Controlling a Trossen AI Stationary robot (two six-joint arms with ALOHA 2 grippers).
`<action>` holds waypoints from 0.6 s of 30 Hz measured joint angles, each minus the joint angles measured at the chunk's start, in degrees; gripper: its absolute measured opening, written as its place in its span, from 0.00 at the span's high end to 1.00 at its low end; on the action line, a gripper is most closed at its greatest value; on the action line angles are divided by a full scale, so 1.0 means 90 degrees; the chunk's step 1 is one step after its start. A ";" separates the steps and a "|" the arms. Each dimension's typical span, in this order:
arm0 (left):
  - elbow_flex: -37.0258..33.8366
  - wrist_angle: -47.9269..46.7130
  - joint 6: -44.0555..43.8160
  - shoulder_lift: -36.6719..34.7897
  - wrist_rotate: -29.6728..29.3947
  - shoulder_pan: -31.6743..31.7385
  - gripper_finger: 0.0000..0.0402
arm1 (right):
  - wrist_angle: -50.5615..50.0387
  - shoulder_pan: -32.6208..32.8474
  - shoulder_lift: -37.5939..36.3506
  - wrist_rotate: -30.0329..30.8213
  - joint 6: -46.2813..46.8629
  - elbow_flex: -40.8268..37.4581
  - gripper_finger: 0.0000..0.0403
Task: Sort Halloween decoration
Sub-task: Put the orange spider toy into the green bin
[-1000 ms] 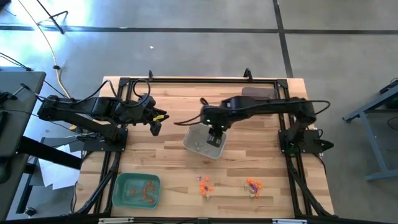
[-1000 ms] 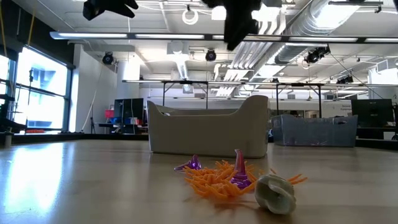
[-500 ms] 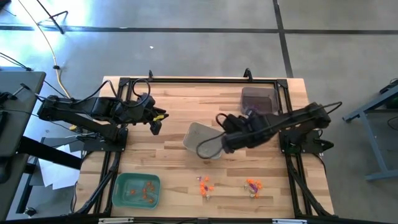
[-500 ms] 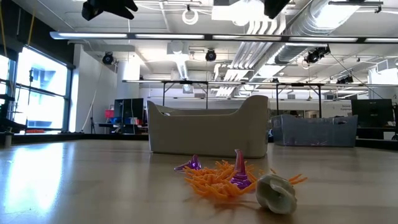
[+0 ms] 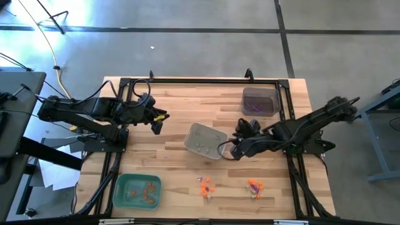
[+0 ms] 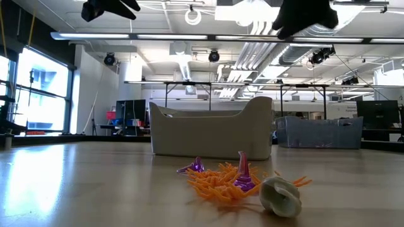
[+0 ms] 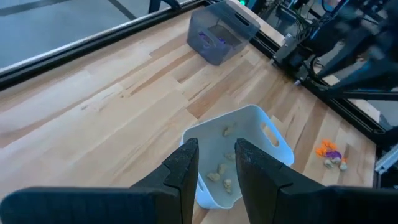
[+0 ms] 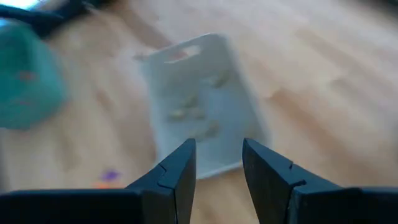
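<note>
Halloween decoration (image 6: 237,181) looms in the low view, mere specks overhead.

Bright daylight pours in over the floor at the far left of my overhead view, washing a window glare patch (image 5: 81,22) near white, while my table (image 5: 187,109) sits evenly lit with soft shadows. From table height, ceiling lights (image 6: 252,28) bloom and my arms show as black silhouettes. My right wrist view is smeared by motion blur; the left one is sharp
</note>
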 joint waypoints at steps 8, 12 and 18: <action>0.0000 0.0000 0.0004 0.0001 0.0294 -0.0002 0.76 | 0.2749 0.0484 -0.1090 -0.1542 0.1636 -0.2512 0.69; 0.0000 0.0000 0.0135 0.0000 0.0342 -0.0007 0.76 | 0.2246 0.1010 -0.1102 -0.1982 0.3093 -0.2777 0.69; 0.0000 -0.0002 0.0375 0.0000 0.0413 -0.0007 0.76 | 0.2022 0.1777 -0.1074 -0.2484 0.4574 -0.2778 0.69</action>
